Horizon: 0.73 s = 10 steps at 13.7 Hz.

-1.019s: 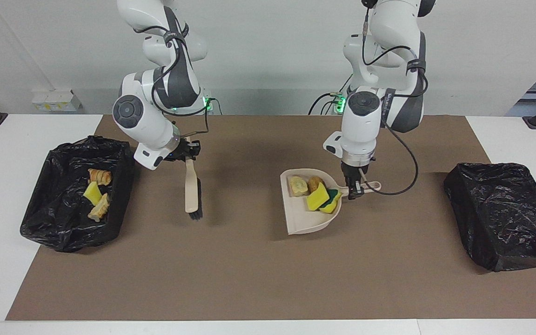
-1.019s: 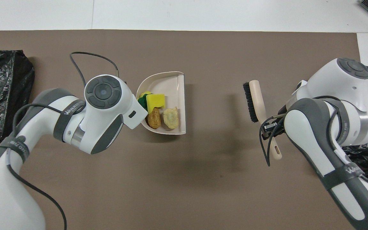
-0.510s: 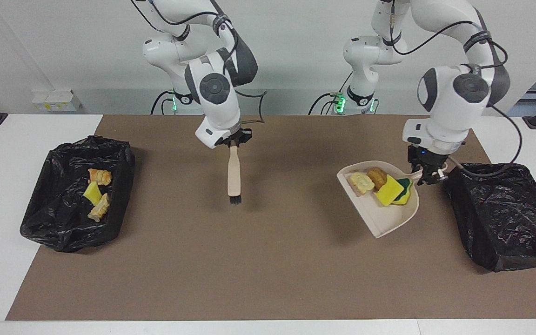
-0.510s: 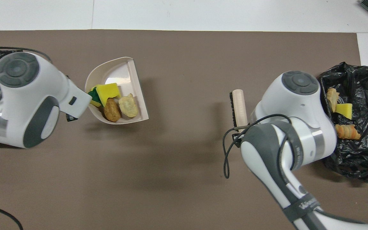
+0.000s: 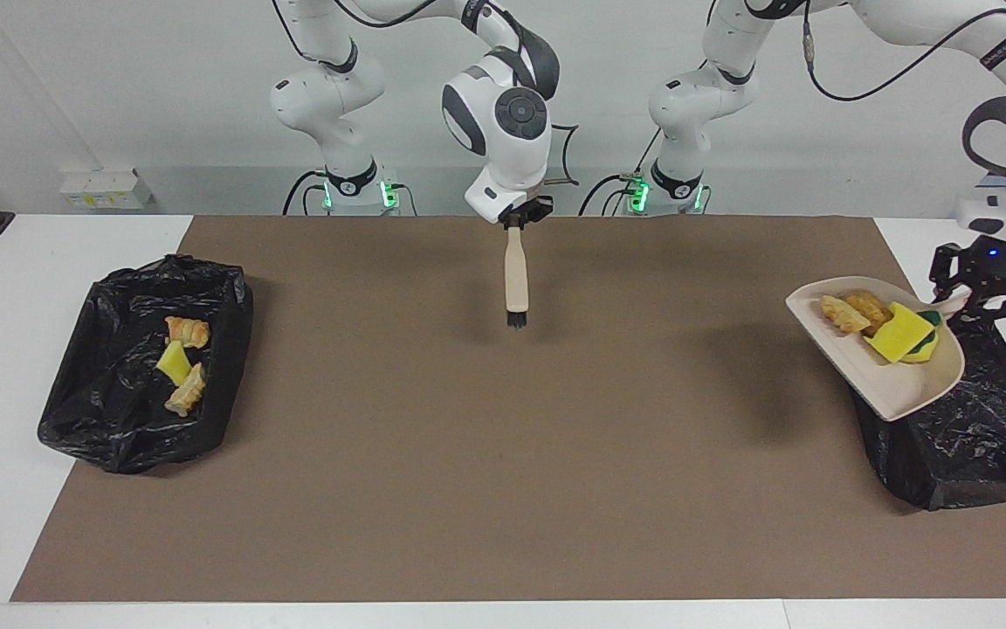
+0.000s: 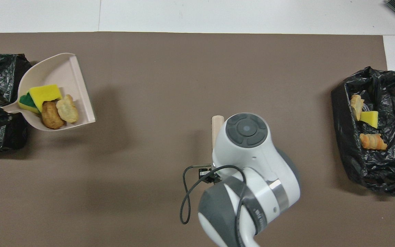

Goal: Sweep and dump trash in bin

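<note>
The left gripper (image 5: 973, 301) is clamping the handle of a beige dustpan (image 5: 892, 384) and holding it in the air, tilted, over the edge of the black-lined bin (image 5: 974, 445) at the left arm's end of the table. Lying in the pan are 4 scraps of trash: a yellow sponge chunk (image 5: 898, 332) on a green-backed one (image 5: 929, 342), plus 2 browned pastry pieces (image 5: 852, 310). The overhead view separates the 2 pastries clearly, a darker one (image 6: 50, 116) beside a paler one (image 6: 67, 109), where the facing view is crowding them together.

The right gripper (image 5: 518, 216) is closed on the handle of a brush (image 5: 515, 279), which is hanging bristles-down over the brown mat (image 5: 485, 472). In the overhead view the right arm's wrist is covering almost all of it; only the brush's pale end (image 6: 217, 126) is peeking out, and the bristles probably sit hidden beneath.

The second black-lined bin (image 5: 141, 384), at the right arm's end of the table, is holding 3 more scraps: 2 pastry pieces (image 5: 187, 332) and a yellow sponge chunk (image 5: 174, 362). The overhead view is showing them too, spread along the bin's inner floor (image 6: 365, 120).
</note>
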Each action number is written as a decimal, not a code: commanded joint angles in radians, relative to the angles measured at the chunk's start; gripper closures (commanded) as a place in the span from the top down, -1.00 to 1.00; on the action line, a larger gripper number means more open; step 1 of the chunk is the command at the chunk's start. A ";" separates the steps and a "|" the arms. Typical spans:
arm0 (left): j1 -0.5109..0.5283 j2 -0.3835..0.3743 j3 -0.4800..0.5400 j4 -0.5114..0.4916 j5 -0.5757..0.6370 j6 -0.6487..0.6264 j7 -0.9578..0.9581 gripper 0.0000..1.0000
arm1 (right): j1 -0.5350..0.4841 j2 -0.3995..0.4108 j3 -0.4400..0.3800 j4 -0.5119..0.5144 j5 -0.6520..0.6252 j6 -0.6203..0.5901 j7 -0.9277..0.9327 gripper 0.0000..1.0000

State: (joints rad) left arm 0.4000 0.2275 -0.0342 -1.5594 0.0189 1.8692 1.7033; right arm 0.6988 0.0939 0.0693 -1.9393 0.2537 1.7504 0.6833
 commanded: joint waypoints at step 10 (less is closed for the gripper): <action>0.080 0.342 -0.023 0.447 0.450 0.163 0.226 -1.00 | 0.108 0.032 -0.005 -0.162 0.019 0.207 0.001 1.00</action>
State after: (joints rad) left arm 0.4903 0.5489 -0.0487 -1.1570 0.3711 2.0123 1.9074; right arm 0.8119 0.1206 0.0683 -2.1301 0.2561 1.9740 0.6834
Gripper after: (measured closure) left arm 0.678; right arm 0.678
